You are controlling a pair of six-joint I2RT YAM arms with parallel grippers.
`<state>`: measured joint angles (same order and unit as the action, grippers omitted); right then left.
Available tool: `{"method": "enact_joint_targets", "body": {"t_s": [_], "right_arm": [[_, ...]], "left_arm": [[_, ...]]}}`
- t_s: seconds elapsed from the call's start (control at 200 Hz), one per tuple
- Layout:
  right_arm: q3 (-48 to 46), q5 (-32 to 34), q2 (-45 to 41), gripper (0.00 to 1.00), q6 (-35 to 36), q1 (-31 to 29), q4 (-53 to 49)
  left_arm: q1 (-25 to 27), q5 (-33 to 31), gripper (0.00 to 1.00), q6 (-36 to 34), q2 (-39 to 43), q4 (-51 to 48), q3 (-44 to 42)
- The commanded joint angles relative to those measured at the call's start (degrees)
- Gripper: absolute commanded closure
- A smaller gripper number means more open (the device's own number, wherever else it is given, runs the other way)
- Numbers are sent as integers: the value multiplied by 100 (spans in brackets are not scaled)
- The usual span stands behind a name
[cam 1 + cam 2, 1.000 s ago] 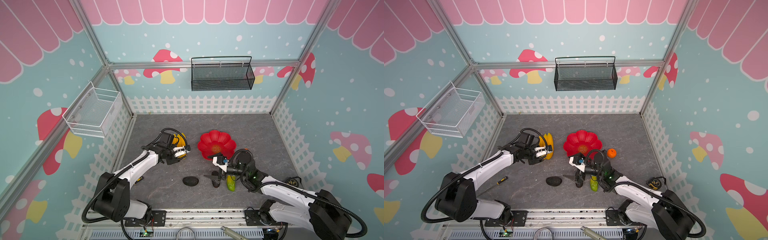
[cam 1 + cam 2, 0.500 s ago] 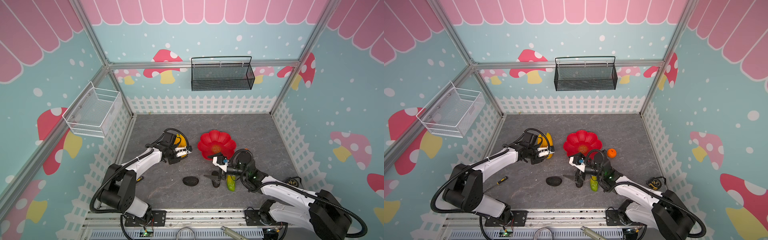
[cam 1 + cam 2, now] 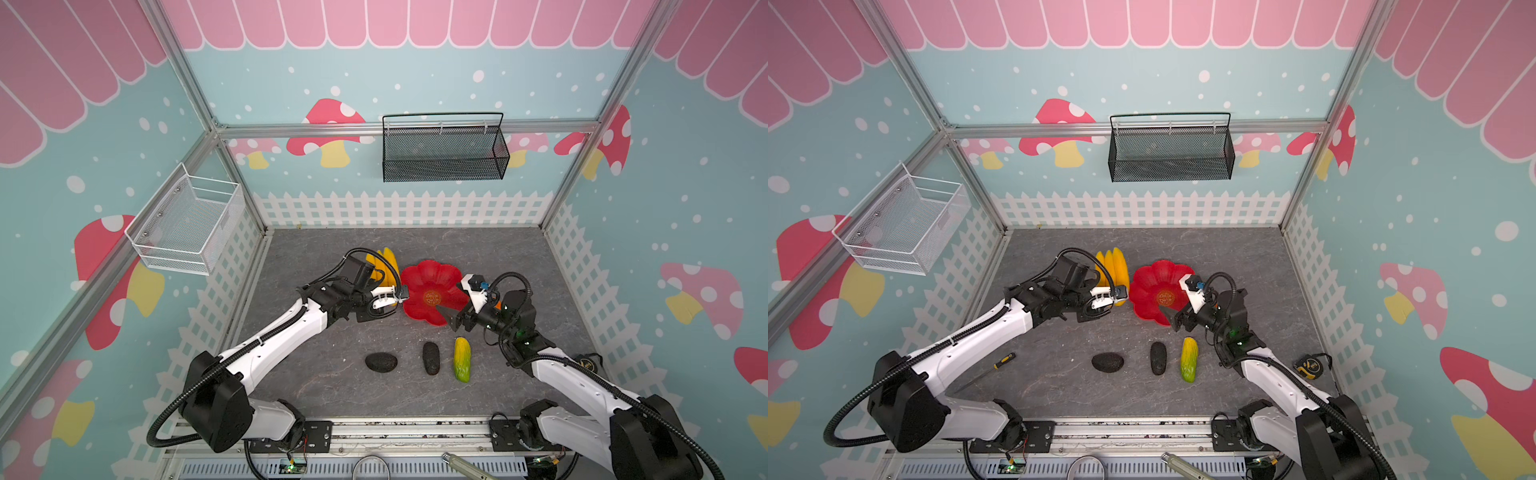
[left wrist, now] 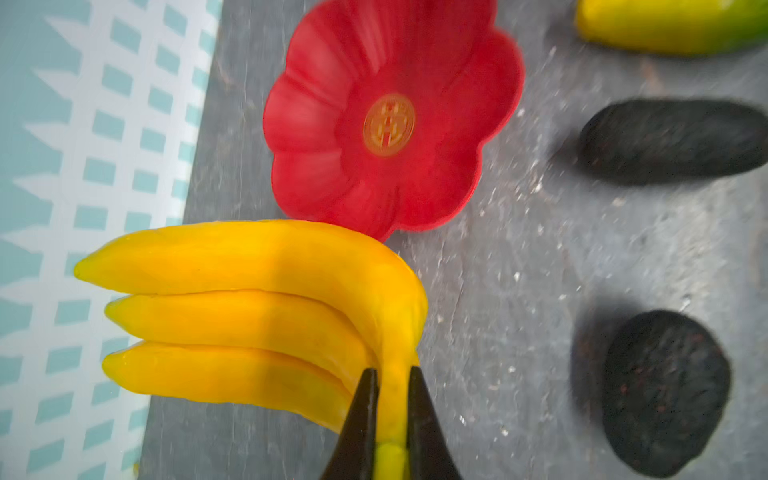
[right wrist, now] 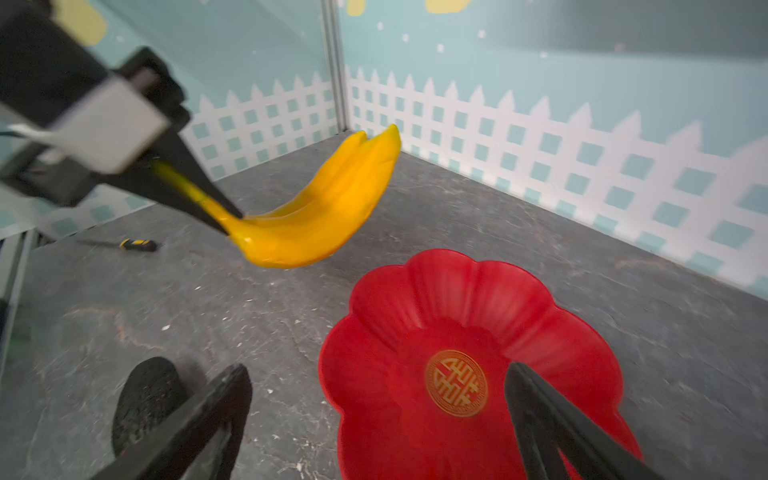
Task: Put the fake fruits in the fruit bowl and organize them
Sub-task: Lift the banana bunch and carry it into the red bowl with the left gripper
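Observation:
The yellow banana bunch (image 4: pixel 249 291) hangs off the floor by its stem, with my left gripper (image 4: pixel 392 374) shut on that stem, just left of the red flower-shaped fruit bowl (image 3: pixel 432 274). The bowl holds nothing. My right gripper (image 5: pixel 376 370) stands open over the bowl's near rim, nothing between its fingers. In both top views two dark avocados (image 3: pixel 381 360) (image 3: pixel 431 357) and the yellow-green fruit (image 3: pixel 462 358) lie in a row in front of the bowl. A sliver of the small orange (image 3: pixel 497 304) shows behind my right wrist.
A black mesh basket (image 3: pixel 444 153) hangs on the back wall and a white one (image 3: pixel 187 224) on the left wall. A screwdriver (image 3: pixel 1003 359) lies under my left arm. A yellow-black tape measure (image 3: pixel 1312 365) sits at the right fence.
My left gripper has shut on the banana stem and raised the bunch toward the bowl. My right gripper has moved from over the avocado to the bowl's near rim, still open.

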<state>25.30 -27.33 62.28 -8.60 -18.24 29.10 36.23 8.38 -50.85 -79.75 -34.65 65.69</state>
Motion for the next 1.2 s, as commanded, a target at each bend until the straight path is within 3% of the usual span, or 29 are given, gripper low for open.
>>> {"method": "enact_joint_targets", "body": {"t_s": [0.0, 0.105, 0.325, 0.575, 0.876, 1.196], "right_arm": [[-177, 88, -216, 2, -681, 387, 14], [-301, 87, -321, 2, -1081, 805, 43], [-480, -443, -280, 2, -1639, 1518, 246], [-484, -653, -153, 2, -1750, 1587, 370], [-489, -601, -196, 2, -1741, 1607, 341], [-385, -571, 119, 2, -1759, 1648, 157]], "left_arm": [[474, 61, 92, 214, -158, -252, 379], [823, 17, 92, 298, -622, -279, 822], [1034, -50, 92, 225, -1938, -510, 1930], [1153, -22, 92, 138, -2926, -715, 2796], [1220, -162, 91, 97, -3606, -985, 3222], [1220, -319, 80, 129, -3841, -968, 3257]]}}
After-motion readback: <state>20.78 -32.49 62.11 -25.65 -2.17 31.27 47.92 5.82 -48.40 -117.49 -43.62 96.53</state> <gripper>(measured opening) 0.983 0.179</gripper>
